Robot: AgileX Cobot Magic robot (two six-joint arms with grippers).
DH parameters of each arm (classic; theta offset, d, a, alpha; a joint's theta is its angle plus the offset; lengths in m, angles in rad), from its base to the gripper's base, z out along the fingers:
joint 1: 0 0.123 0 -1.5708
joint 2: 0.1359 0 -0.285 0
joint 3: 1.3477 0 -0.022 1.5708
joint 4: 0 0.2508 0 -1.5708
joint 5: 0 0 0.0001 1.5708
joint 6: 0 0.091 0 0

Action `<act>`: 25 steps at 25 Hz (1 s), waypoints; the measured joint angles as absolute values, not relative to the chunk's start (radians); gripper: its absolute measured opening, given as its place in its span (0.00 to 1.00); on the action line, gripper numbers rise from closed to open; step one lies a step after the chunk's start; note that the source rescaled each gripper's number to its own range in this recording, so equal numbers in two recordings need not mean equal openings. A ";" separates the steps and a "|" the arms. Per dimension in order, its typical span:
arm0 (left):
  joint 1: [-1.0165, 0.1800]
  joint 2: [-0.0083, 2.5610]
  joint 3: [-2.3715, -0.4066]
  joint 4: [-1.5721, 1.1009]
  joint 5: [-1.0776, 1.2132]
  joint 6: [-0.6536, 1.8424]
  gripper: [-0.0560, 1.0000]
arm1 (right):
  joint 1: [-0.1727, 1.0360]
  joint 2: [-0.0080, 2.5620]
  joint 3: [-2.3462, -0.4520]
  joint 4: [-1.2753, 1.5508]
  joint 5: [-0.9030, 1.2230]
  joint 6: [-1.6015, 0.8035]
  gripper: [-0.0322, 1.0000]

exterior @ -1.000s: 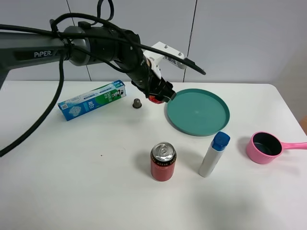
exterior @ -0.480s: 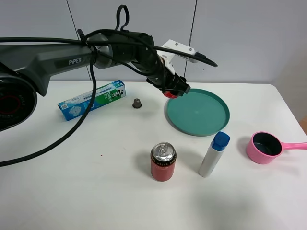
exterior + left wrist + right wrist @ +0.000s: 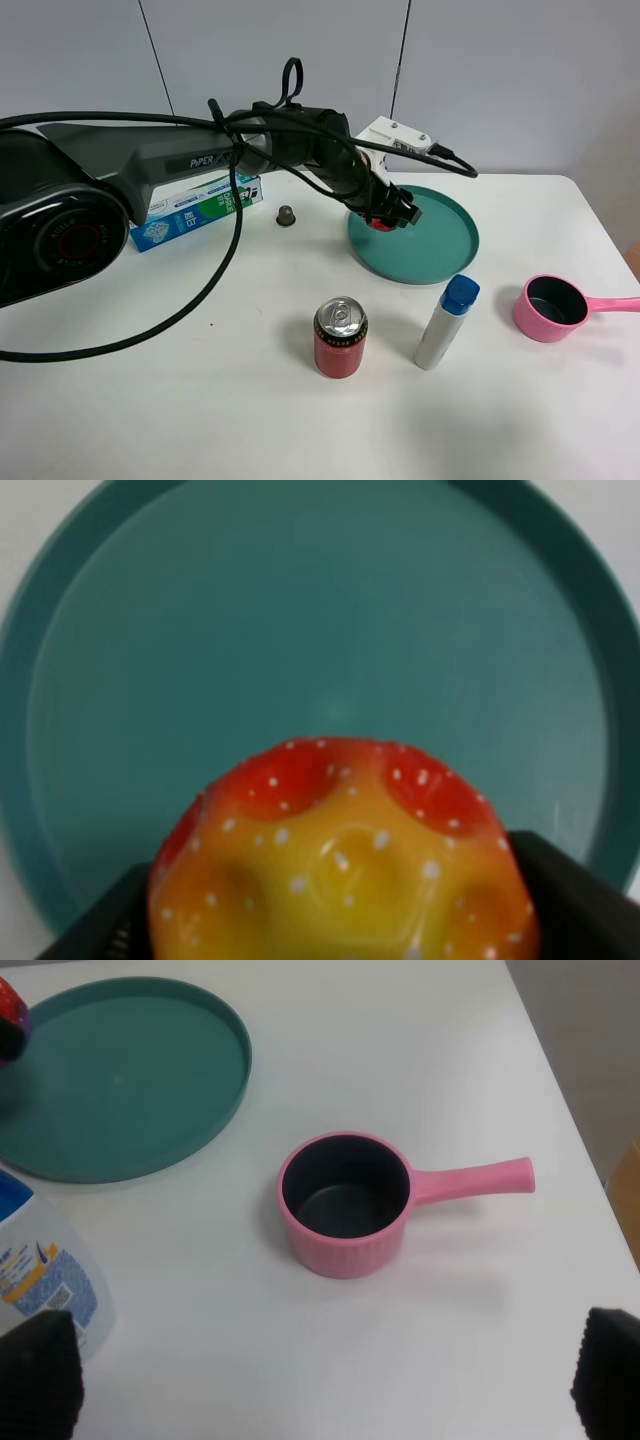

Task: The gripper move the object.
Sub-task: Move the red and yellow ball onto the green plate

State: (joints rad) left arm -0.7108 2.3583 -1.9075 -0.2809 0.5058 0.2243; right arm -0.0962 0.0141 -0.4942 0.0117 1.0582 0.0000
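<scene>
Your left gripper (image 3: 388, 212) has its jaws pressed tight on the toy fruit (image 3: 340, 870), which is red with a bumpy yellow top. The fruit sits over the left part of the green plate (image 3: 435, 245) in the high view. You cannot tell if it touches the plate. Your right gripper (image 3: 325, 1370) has its jaws wide apart above the white table (image 3: 400, 1340), near the pink pot (image 3: 345, 1200). A red can (image 3: 341, 337) and a white bottle (image 3: 446, 322) stand in front of the plate.
</scene>
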 joint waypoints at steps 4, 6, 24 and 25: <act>-0.725 2.381 -1.907 -0.292 0.469 0.226 0.06 | -0.096 0.014 -0.494 0.012 1.058 0.000 1.00; -0.728 2.391 -1.907 -0.300 0.462 0.226 0.06 | -0.096 0.014 -0.494 0.012 1.058 0.000 1.00; -0.728 2.460 -1.907 -0.315 0.430 0.239 0.06 | -0.096 0.014 -0.494 0.012 1.058 0.000 1.00; -0.728 2.466 -1.907 -0.316 0.431 0.241 0.06 | -0.096 0.014 -0.494 0.012 1.058 0.000 1.00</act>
State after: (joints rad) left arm -0.7284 2.4665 -1.9075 -0.3161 0.4306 0.2412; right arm -0.0962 0.0141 -0.4942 0.0117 1.0582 0.0000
